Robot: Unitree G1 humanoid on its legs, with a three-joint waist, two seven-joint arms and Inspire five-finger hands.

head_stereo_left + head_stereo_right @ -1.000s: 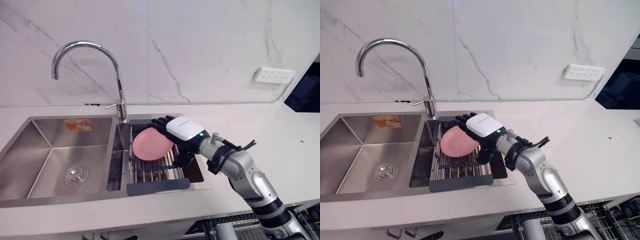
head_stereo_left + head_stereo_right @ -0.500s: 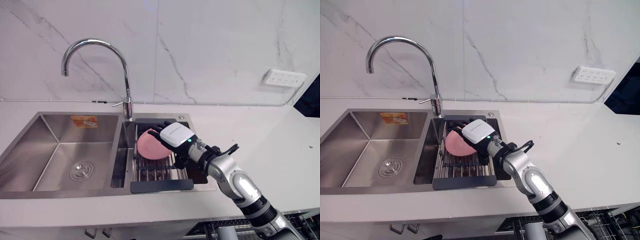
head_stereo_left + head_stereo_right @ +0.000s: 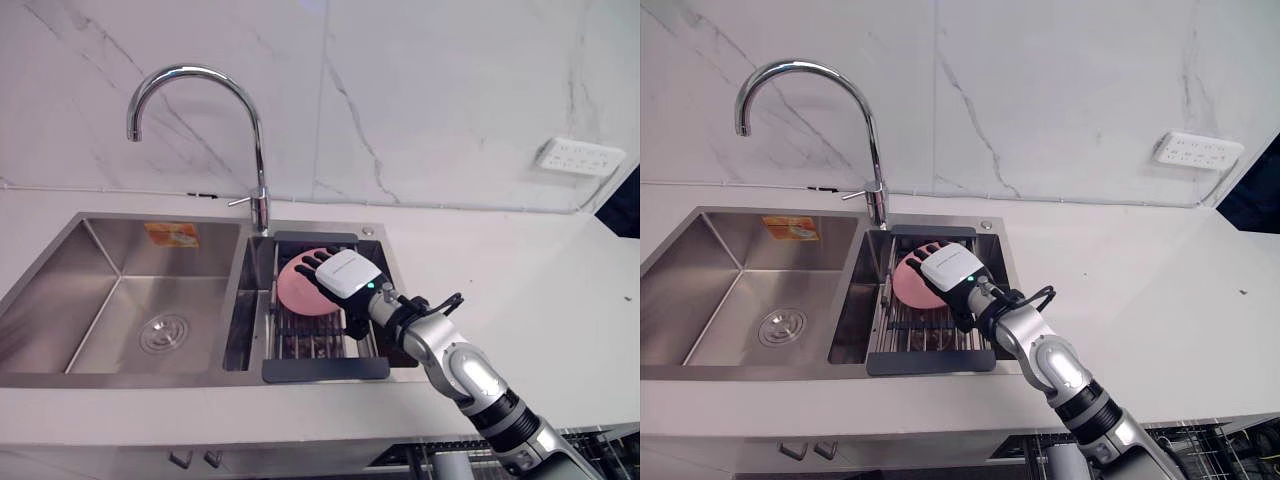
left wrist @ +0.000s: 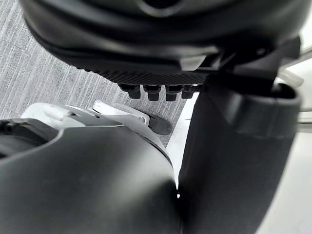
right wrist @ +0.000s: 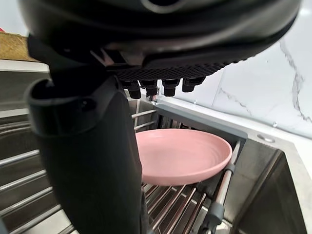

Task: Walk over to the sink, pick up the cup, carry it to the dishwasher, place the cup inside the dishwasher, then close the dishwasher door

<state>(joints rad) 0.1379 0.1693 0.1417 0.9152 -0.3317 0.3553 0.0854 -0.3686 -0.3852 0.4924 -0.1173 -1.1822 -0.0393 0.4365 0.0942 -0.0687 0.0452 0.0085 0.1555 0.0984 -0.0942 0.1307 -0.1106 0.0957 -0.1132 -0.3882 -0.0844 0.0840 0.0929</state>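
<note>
Seemingly the pick-up step. Hovering with right hand (image 3: 346, 281) over the pink dish (image 3: 293, 291) on the rack (image 3: 316, 342) in the sink (image 3: 105, 262) — fingers straight, spread, holding nothing. Next, probably: to lower and curl round the rim. Idle left hand (image 4: 161, 51), fingers relaxed.

light: bright, even | glare: faucet (image 3: 259, 170) (chrome highlights) | shadows: soft, inside sink (image 3: 90, 290)

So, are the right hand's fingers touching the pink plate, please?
Apart: in the right wrist view, the rack shows between the right hand's fingers and the pink plate.
</note>
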